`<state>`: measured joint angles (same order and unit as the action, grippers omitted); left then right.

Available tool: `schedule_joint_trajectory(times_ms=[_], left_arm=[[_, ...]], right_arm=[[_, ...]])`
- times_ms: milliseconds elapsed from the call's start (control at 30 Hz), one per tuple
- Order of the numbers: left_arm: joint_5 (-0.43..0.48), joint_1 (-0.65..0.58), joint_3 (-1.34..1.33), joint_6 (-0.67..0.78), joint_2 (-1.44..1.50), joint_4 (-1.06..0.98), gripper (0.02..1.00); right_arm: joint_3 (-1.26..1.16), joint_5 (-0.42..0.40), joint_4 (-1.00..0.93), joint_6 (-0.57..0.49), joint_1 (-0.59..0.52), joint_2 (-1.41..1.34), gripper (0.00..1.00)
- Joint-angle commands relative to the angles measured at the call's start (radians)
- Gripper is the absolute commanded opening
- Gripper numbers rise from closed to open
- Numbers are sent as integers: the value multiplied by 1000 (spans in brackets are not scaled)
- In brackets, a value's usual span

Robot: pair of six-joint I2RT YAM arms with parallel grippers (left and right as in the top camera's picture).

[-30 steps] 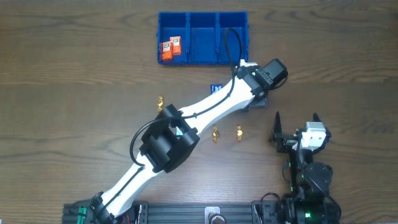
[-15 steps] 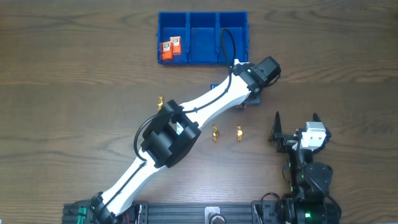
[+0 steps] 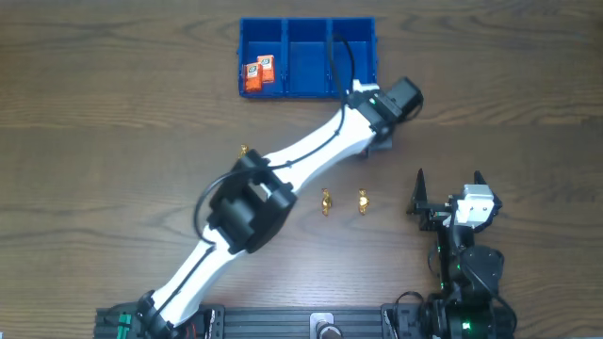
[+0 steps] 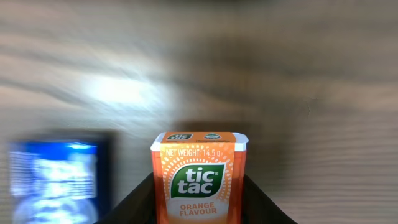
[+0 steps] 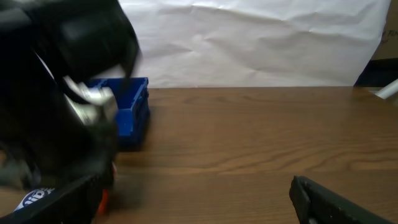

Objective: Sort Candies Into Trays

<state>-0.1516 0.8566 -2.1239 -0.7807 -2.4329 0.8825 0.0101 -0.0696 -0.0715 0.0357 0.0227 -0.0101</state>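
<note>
candies (image 3: 327, 201) loose, orange box (image 4: 199, 177) in left hand (image 4: 199, 208)

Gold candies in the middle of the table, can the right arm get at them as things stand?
Probably yes. The two gold candies lie on bare table just left of the open right gripper, nothing between. The left arm, holding an orange candy box, passes beyond them.

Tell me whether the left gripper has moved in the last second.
Yes. The left gripper, holding an orange plastic candy box, has shifted up the top view toward the blue three-compartment tray.
</note>
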Motion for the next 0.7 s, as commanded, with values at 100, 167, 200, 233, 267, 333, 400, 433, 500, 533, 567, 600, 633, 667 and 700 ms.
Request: schedule_joint_trajectory(times_ms=[100, 167, 200, 233, 267, 333, 400, 433, 500, 533, 567, 600, 633, 667, 700], left_arm=[[-133, -190, -26, 201, 339, -4, 332], [-118, -271, -27, 253, 371, -4, 329], [-102, -312, -30, 283, 373, -3, 332], [-87, -342, -30, 304, 372, -2, 334], [-69, -379, -30, 322, 361, 3, 334], [-42, -428, -30, 361, 335, 3, 332], [-25, -465, -30, 391, 294, -3, 327], [-8, -475, -30, 411, 276, -12, 329], [27, -491, -30, 445, 222, -43, 332], [31, -494, -30, 445, 196, -56, 336], [43, -497, -30, 447, 174, -67, 336], [66, -498, -30, 455, 148, -81, 334], [80, -498, -30, 463, 129, -91, 338], [87, -498, -30, 463, 119, -96, 343], [99, -498, -30, 463, 103, -103, 349]], right_arm=[[-2, 5, -5, -14, -7, 7, 998], [-2, 5, -5, -14, -7, 7, 998], [-2, 5, -5, -14, -7, 7, 998], [-2, 5, -5, -14, -7, 7, 998], [-2, 5, -5, -14, -7, 7, 998], [-2, 5, -5, -14, -7, 7, 998], [-2, 5, -5, -14, -7, 7, 998], [-2, 5, -5, -14, -7, 7, 998], [-2, 5, -5, -14, -7, 7, 998], [-2, 5, -5, -14, -7, 7, 998], [-2, 5, -5, -14, -7, 7, 998], [-2, 5, -5, -14, -7, 7, 998], [-2, 5, -5, -14, -7, 7, 998], [-2, 5, -5, -14, -7, 7, 998], [-2, 5, -5, -14, -7, 7, 998]])
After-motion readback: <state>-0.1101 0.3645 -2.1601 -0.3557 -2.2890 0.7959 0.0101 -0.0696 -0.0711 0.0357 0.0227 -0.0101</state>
